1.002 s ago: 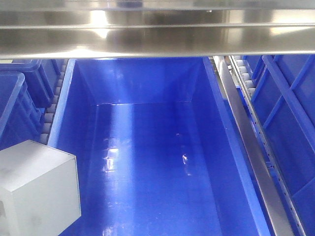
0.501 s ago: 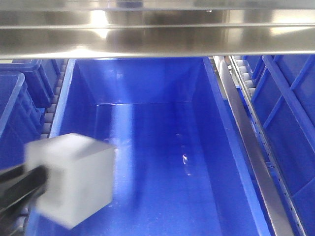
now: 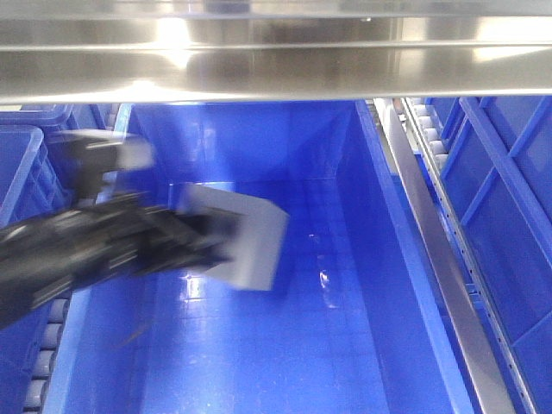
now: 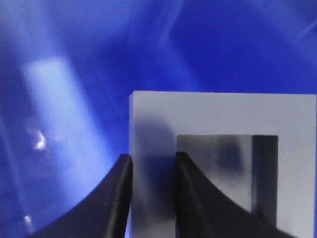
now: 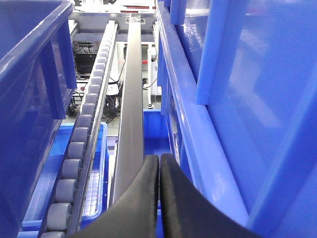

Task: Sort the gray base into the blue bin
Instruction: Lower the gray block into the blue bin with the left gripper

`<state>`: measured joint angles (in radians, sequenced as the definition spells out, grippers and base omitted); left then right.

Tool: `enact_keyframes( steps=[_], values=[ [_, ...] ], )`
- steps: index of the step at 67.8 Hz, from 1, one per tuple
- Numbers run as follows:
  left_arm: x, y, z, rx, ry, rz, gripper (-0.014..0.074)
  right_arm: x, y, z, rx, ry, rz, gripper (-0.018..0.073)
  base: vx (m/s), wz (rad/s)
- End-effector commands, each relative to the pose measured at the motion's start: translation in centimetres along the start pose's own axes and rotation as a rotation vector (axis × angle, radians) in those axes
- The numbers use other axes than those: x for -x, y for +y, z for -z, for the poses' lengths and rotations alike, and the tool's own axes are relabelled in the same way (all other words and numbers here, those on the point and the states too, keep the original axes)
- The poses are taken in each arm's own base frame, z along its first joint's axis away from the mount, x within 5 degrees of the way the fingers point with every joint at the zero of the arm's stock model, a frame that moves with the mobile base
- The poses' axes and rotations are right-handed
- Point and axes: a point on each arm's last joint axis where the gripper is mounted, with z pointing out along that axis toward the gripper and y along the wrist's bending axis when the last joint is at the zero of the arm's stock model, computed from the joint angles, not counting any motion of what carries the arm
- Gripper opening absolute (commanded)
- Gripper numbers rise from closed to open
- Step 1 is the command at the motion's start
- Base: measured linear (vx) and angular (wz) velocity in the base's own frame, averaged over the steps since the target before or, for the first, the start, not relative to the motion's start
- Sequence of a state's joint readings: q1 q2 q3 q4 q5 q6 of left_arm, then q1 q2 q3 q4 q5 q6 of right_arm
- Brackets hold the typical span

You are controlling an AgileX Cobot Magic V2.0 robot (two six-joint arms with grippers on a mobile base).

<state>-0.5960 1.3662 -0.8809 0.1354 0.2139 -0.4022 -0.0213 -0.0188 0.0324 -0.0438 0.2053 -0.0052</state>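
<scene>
**A:** Block [image 3: 246, 241] status, anyone? I see the gray cube up in the air over the inside of the big blue bin [image 3: 379, 259], left of the middle, and it's blurry in the front view.

**B:** Yep, it's held above the bin floor, not resting on it. The left pincer [image 4: 152, 198] is clamped on it: in the left wrist view one black finger [image 4: 116, 198] sits on the outside of the block's wall and the other is down inside the square hole, so it's pinching that one wall. The hole faces the wrist camera.

**A:** And the arm?

**B:** The black left arm [image 3: 78, 250] comes in from the left edge across the bin's left rim, also smeared.

**A:** What about the other side?

**B:** The right pincer [image 5: 159, 198] has its two fingers pressed together with nothing between them. It's pointing along a gray rail [image 5: 131, 99] with a row of rollers [image 5: 84, 129] next to it, and blue bin walls on both sides.

**A:** Anything else around?

**B:** A shiny metal beam [image 3: 276, 60] runs across the top of the front view, and more blue bins sit left and right.
</scene>
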Motion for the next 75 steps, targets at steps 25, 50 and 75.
enact_keyframes(
  steps=[25,50,75],
  values=[
    [0.6,-0.6,-7.8,0.028,0.113,0.012,0.0077,0.6,0.0,0.0,-0.009,-0.083,0.015,-0.0005,0.0,0.0],
    [-0.1,-0.4,-8.6,0.041,0.155,0.019,0.0289,0.6,0.0,0.0,-0.009,-0.083,0.015,-0.0005,0.0,0.0],
    [1.1,-0.6,-5.4,0.045,0.148,0.002,0.0377,0.6,0.0,0.0,-0.009,-0.081,0.015,-0.0005,0.0,0.0]
  ],
)
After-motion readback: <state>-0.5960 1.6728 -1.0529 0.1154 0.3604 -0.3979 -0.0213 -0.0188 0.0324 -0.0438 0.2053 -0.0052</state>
